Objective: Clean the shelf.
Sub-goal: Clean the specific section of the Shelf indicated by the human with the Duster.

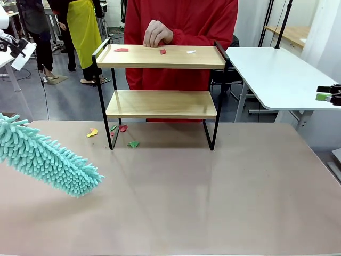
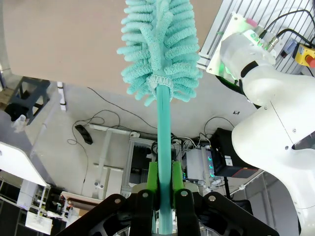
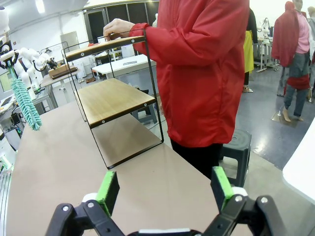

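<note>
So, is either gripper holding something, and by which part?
The left gripper holds the teal duster by its handle. The right gripper is open and empty.

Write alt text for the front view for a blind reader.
A two-tier wooden shelf stands on a tan table, paper scraps on its top board and on the table by its left legs. A person in red has a hand behind the top board; a teal duster juts in from the left.

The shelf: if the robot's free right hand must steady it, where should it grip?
Probably the raised black side rail at the right end of the shelf, coming from the right. It is thin, stands clear above the top board, and lies nearest the open right hand.
</note>
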{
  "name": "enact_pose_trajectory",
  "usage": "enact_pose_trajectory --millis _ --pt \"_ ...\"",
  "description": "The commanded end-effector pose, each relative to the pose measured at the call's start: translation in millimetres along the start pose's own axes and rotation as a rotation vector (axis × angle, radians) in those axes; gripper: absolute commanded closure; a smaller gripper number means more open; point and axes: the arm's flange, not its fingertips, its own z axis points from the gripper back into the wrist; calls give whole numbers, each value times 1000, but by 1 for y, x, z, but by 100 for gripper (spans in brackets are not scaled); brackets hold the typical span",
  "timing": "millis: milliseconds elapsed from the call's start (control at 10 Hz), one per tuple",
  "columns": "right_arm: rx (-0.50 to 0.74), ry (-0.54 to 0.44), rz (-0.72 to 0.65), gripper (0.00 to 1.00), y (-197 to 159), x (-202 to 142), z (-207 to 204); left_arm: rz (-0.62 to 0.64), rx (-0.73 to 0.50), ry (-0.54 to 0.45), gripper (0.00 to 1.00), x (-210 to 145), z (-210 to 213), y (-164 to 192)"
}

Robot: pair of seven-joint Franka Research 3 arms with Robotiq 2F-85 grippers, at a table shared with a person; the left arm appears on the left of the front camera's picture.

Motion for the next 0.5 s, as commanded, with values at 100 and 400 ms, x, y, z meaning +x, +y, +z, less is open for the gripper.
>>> enact_pose_trajectory --millis 100,400 --pt "1 -3 4 0 2 3 -1 -86 46 -217 87 4 20 0" --pt "1 -3 4 0 2 3 -1 -128 74 -528 87 13 63 -6"
